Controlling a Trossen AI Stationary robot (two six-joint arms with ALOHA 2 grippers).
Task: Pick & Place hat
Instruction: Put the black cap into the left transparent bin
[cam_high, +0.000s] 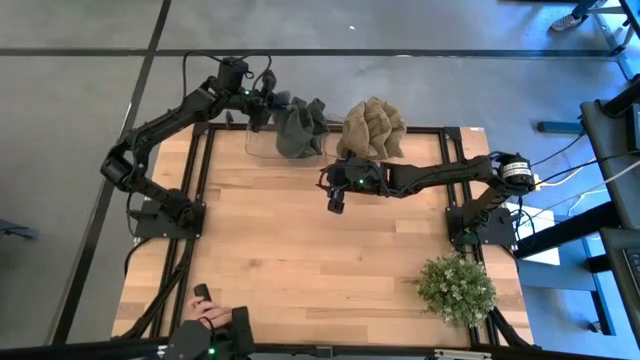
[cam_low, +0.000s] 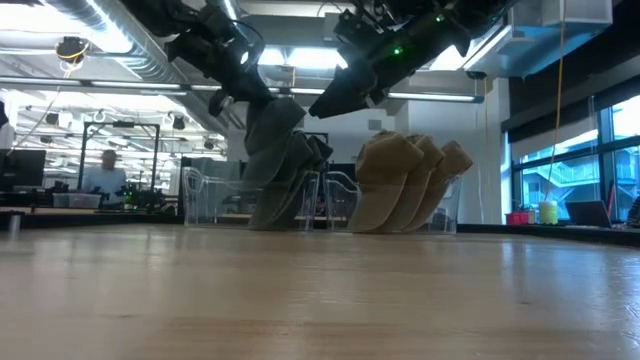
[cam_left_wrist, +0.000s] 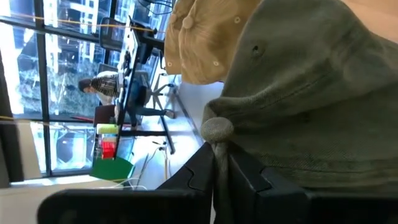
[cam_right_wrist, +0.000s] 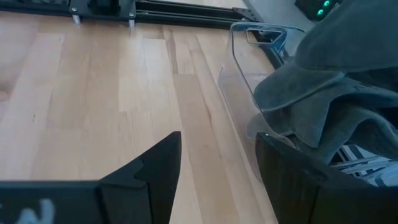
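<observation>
Place phase underway, grip just starting to open. The left end effector (cam_high: 262, 108) sits at the far edge of the worktop (cam_high: 300, 260), over the clear holder (cam_high: 258, 148), and is clamped on the crown of the top grey hat (cam_high: 298, 125); the left wrist view shows its fingers (cam_left_wrist: 205, 165) pinched narrow around the fabric just under the hat's top button (cam_left_wrist: 217, 129). In the low view that hat (cam_low: 268, 135) looks raised and tilted above the rest of the grey stack (cam_low: 295, 190), so it reads as being set onto the stack, though whether it fully rests there cannot be told. The tan hats (cam_high: 372, 128) stand untouched in their own stack just beside the grey ones. The right end effector (cam_high: 336, 195) hovers over bare worktop near the hats, fingers half open and holding nothing; the right wrist view shows only wood between them, with the holder's clear rim (cam_right_wrist: 249, 37) and grey fabric off to one side. No hat lies on the open worktop. Still to do, by judgement: let go of the hat in the holder and back away. The drop spot is the clear holder. A plant (cam_high: 456, 288) stands at the near right corner.
</observation>
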